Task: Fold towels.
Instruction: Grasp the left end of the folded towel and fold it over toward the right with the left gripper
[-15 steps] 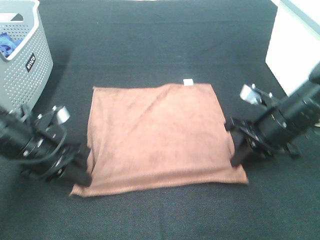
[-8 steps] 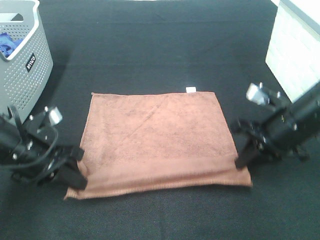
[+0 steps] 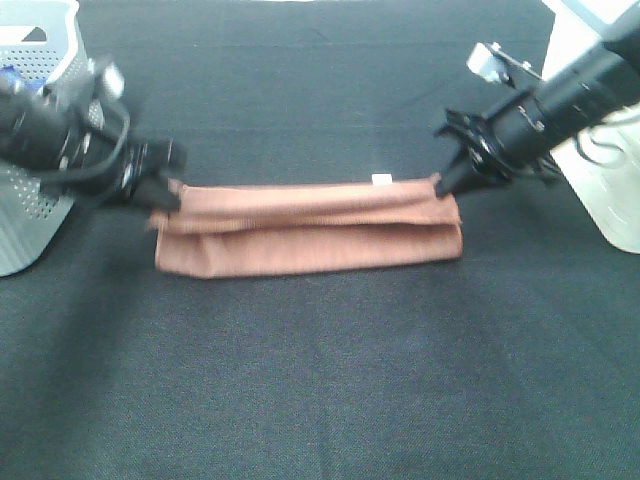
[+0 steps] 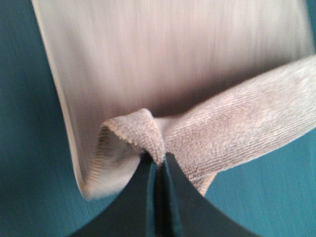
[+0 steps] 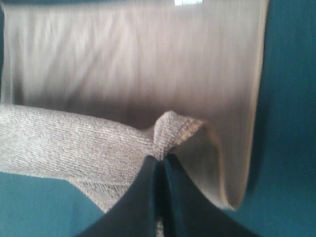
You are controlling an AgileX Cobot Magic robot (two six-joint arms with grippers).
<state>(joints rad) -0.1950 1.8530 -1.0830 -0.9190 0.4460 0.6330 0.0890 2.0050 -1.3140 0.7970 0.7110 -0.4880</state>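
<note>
Fold in hand | towel (image 3: 310, 235) doubled on bench (image 3: 320, 380), near basket (image 3: 25, 215) | my left end effector (image 3: 165, 195) and right end effector (image 3: 443, 187) each pinch a corner | I should lay both level, edges matched, before letting go

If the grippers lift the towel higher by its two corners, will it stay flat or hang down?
Probably floppy: the towel bunches into a soft pleat where the left gripper pinches it. Between there and the right gripper it will likely sag. Its looped pile looks grippy, so slipping seems unlikely.
</note>
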